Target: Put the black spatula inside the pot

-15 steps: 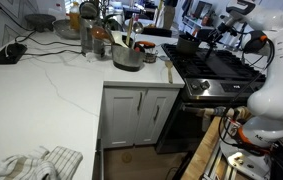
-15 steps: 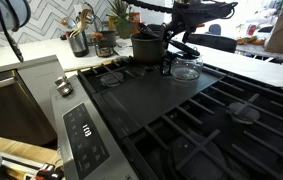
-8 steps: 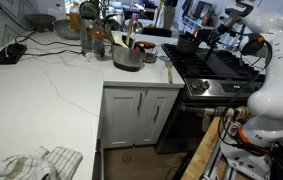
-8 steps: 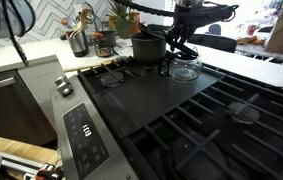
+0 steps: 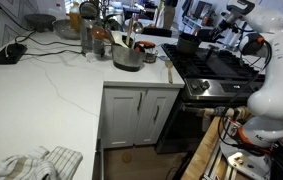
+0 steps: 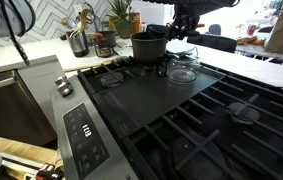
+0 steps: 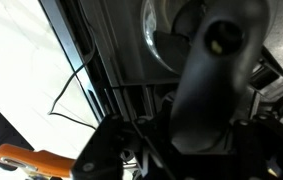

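A broad, blurred black shape, the black spatula [image 7: 216, 70], fills the middle of the wrist view. It stands between the dark jaws of my gripper [image 7: 196, 135], which is shut on it. In an exterior view the gripper [image 6: 184, 27] hangs above the stove, just right of the dark pot [image 6: 148, 47] and over a glass vessel [image 6: 184, 70]. There the spatula cannot be told apart from the dark fingers. The pot [image 5: 187, 44] also shows at the stove's far end, with the gripper [image 5: 210, 39] above it.
The black stove top [image 6: 181, 115] with its grates spreads toward the camera. A wide silver pot [image 5: 127, 57] with utensils stands on the white counter [image 5: 51, 90]. Bottles and plants line the back wall. A cloth [image 5: 36, 163] lies at the counter's near end.
The gripper was low beside the pot and the glass vessel with its jaws apart. It has closed.
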`<state>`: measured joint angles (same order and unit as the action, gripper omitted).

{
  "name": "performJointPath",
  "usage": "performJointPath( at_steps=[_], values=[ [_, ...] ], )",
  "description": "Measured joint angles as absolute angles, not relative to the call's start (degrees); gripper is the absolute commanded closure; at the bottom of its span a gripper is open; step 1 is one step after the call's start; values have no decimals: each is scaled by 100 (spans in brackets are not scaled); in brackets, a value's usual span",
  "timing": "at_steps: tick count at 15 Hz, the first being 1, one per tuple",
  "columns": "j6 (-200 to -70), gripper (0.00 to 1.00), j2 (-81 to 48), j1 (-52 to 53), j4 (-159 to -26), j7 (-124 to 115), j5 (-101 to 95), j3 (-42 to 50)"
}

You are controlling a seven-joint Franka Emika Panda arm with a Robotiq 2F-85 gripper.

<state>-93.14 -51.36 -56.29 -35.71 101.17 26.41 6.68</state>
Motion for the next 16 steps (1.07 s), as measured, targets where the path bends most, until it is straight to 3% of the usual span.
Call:
performJointPath(
  at_steps=[16],
  values=[
    [-9589, 100, -4908, -4933, -3408, 10134, 1536, 1104]
  ],
)
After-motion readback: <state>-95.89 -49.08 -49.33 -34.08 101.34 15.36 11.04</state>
